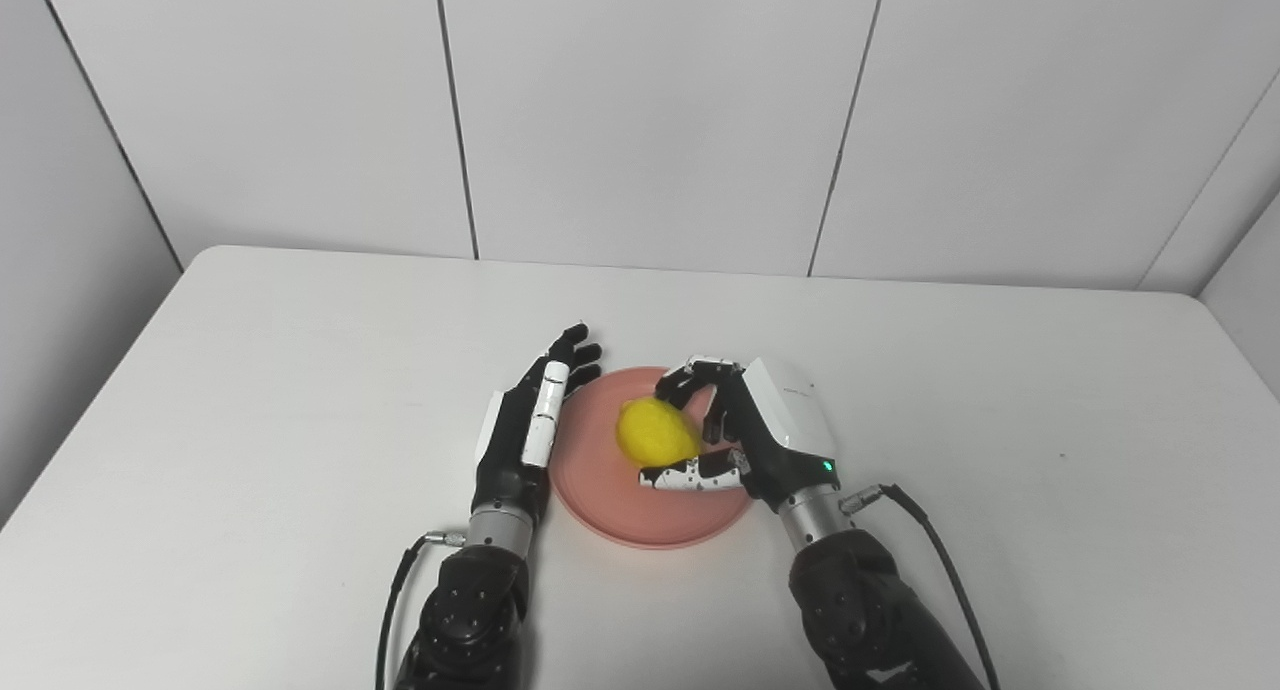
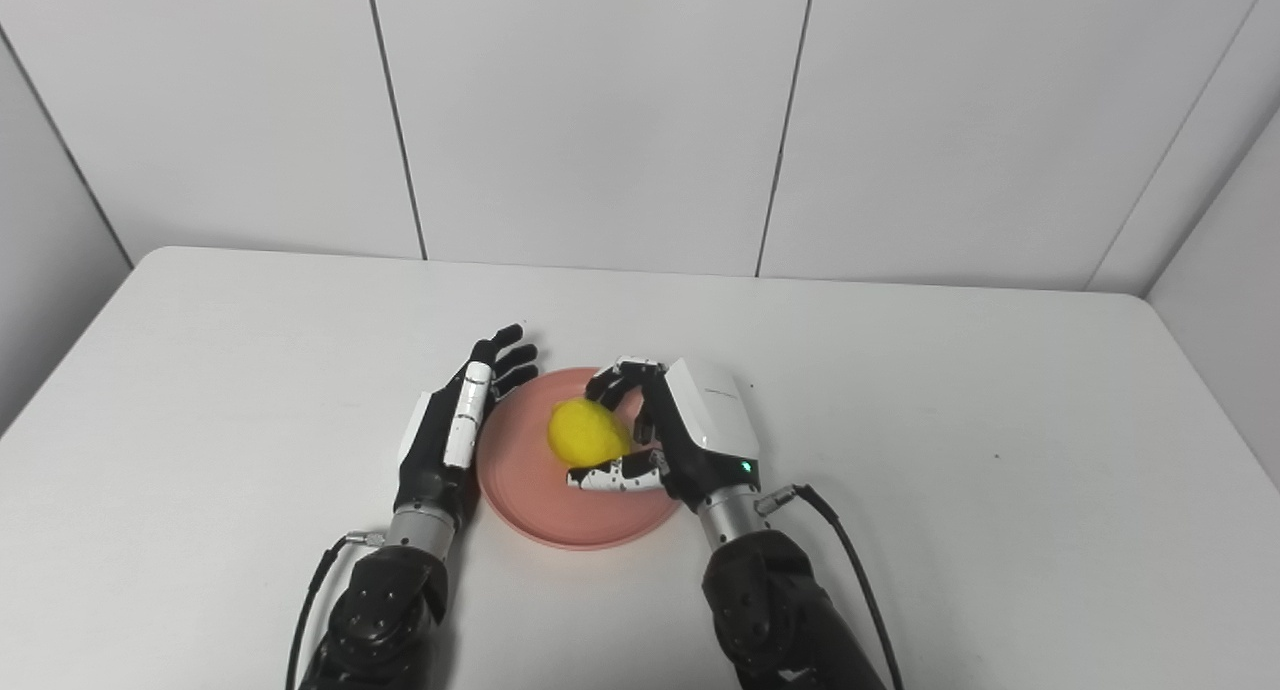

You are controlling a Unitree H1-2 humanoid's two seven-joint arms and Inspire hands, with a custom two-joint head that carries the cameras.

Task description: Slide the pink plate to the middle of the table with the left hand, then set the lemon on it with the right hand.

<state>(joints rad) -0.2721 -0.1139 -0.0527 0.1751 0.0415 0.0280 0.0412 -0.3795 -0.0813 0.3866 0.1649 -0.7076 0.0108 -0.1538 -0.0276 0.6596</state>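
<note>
The pink plate (image 1: pixel 600 495) lies on the white table (image 1: pixel 250 390), near its middle and towards the front. A yellow lemon (image 1: pixel 655 432) sits over the plate's centre. My right hand (image 1: pixel 765 435) wraps it from the right, with the fingers curled over its far side and the thumb along its near side, so the hand is shut on it. I cannot tell whether the lemon rests on the plate or hangs just above it. My left hand (image 1: pixel 530 420) stands open on edge, fingers straight and pointing away, right against the plate's left rim.
White wall panels (image 1: pixel 640 120) rise behind the table's far edge. Black cables (image 1: pixel 935 540) trail from both wrists near the front edge. Nothing else stands on the table.
</note>
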